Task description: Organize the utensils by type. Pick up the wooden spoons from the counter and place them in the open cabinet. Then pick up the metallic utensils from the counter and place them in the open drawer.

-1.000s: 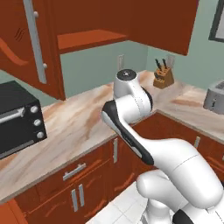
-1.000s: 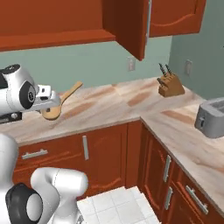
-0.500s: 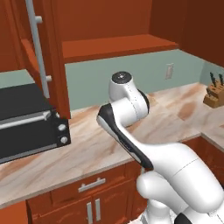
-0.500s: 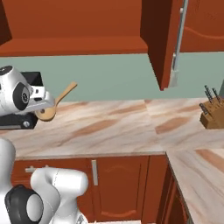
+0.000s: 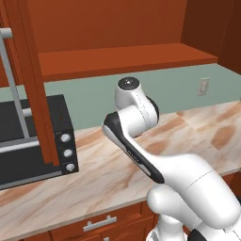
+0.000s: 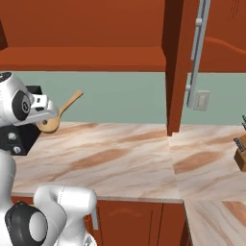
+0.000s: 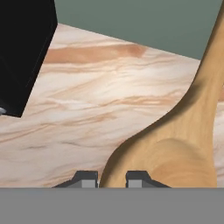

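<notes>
A large tan wooden spoon [image 6: 61,109] is held above the marble counter [image 6: 125,158], bowl low and handle slanting up to the right. My gripper [image 6: 48,116] is shut on the rim of its bowl, at the left of the right base view. In the hand view the spoon [image 7: 175,144] looms large, and my gripper [image 7: 112,180] pinches its edge over the counter [image 7: 87,100]. The open cabinet [image 5: 122,59] spans the wall above, its reddish shelf [image 6: 81,60] bare. The arm's own body hides the hand in the left base view.
A black toaster oven [image 5: 33,136] stands on the counter at the left, close to the hand [image 7: 22,48]. The cabinet's open door [image 6: 185,67], with a long silver handle, hangs at the right. A knife block [image 6: 240,153] sits at the far right, near a wall outlet [image 6: 202,100].
The whole picture has shifted, so the base has driven along the counter toward the open cabinet and the toaster oven. The spoon stays in the gripper throughout.
</notes>
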You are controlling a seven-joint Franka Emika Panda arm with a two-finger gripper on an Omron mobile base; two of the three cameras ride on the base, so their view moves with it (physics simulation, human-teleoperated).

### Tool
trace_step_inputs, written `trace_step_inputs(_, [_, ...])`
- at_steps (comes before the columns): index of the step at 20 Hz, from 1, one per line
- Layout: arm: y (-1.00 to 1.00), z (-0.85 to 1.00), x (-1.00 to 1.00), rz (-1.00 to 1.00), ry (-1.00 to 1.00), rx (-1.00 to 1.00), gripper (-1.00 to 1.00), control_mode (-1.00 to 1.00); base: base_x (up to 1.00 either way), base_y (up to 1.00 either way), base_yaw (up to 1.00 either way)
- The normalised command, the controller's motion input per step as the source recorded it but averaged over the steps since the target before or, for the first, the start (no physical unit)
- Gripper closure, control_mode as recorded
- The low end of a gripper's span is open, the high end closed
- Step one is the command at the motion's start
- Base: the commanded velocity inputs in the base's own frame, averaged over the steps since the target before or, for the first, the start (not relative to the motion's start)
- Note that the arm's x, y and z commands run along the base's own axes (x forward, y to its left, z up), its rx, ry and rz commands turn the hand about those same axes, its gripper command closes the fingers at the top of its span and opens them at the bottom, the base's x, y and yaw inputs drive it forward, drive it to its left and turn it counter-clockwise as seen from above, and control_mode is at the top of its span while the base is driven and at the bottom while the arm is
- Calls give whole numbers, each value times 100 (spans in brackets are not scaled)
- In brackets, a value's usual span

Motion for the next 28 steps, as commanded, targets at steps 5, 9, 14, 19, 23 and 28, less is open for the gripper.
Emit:
trace_step_inputs(5, [0, 0, 0, 0, 0, 0, 100, 100, 13, -8, 6])
trace_step_inputs(9, [0, 0, 0, 0, 0, 0, 100, 100, -2, -3, 0])
trace_step_inputs(14, [-12, 4, -11, 3, -5, 3, 100, -100, 0, 0, 0])
trace_step_inputs(19, [-6, 25, -31, 5, -28, 2, 100, -100, 0, 0, 0])
trace_step_inputs(23, [-8, 42, -29, 13, -42, 6, 100, -100, 0, 0, 0])
trace_step_inputs(28, [-4, 62, -3, -8, -15, 9, 100, -100, 0, 0, 0])
